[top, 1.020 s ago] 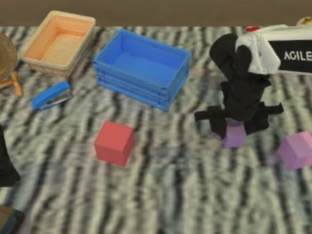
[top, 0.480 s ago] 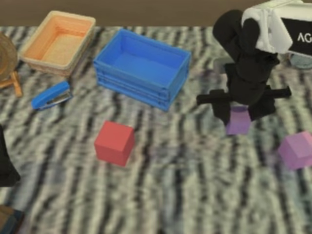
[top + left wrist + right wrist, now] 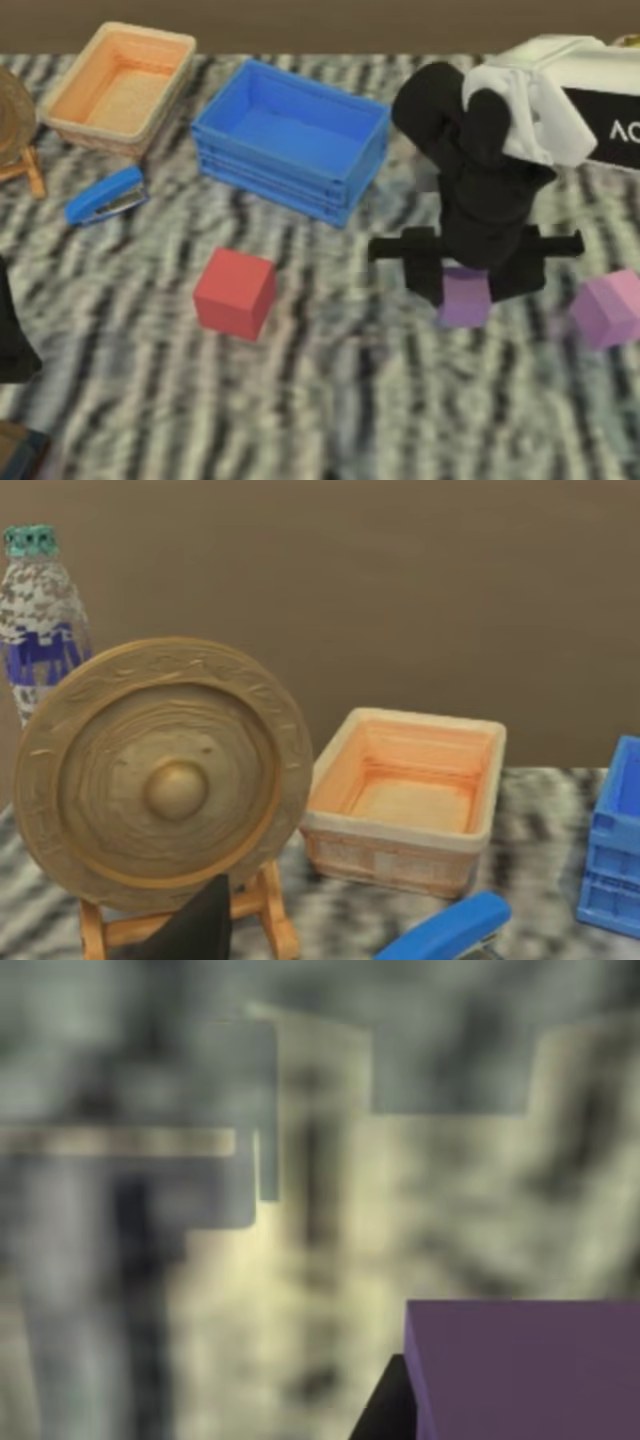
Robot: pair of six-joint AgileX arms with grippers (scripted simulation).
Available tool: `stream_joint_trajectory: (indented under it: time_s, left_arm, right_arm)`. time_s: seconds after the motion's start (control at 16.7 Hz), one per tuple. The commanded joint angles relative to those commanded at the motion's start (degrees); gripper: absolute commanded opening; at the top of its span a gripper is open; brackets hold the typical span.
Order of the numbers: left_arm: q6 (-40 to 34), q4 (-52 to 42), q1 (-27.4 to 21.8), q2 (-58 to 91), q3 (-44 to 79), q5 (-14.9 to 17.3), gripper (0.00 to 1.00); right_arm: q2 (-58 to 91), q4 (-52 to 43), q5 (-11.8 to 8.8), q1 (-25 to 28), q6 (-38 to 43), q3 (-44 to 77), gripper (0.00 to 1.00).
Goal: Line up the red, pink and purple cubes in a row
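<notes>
The red cube (image 3: 235,292), the largest, sits left of the table's middle. My right gripper (image 3: 465,285) is shut on the small purple cube (image 3: 465,301), with a black finger on each side of it, right of centre. In the right wrist view the purple cube (image 3: 520,1370) fills the lower corner beside one dark finger (image 3: 385,1412). The pink cube (image 3: 608,306) rests on the striped cloth near the right edge, apart from the gripper. My left arm (image 3: 10,330) is parked at the left edge.
A blue crate (image 3: 290,135) stands at the back middle, with a wicker basket (image 3: 120,85) to its left. A blue stapler (image 3: 105,195) lies in front of the basket. A wooden gong (image 3: 165,780) and a bottle (image 3: 40,620) stand at the far left.
My right gripper has carried the purple cube leftward and toward the front, away from the pink cube. The red and pink cubes have not moved.
</notes>
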Motion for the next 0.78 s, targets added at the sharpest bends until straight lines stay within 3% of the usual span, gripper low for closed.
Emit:
stream_joint_trajectory:
  time_s: [0.48, 0.78]
  left_arm:
    - [0.00, 0.00, 0.00, 0.00, 0.00, 0.00, 1.00]
    - [0.00, 0.00, 0.00, 0.00, 0.00, 0.00, 1.00]
  right_arm:
    - [-1.56, 1.15, -0.03, 1.87, 2.30, -2.75, 0.00]
    - [2.23, 10.94, 0.08, 2.08, 2.50, -8.26, 0.00]
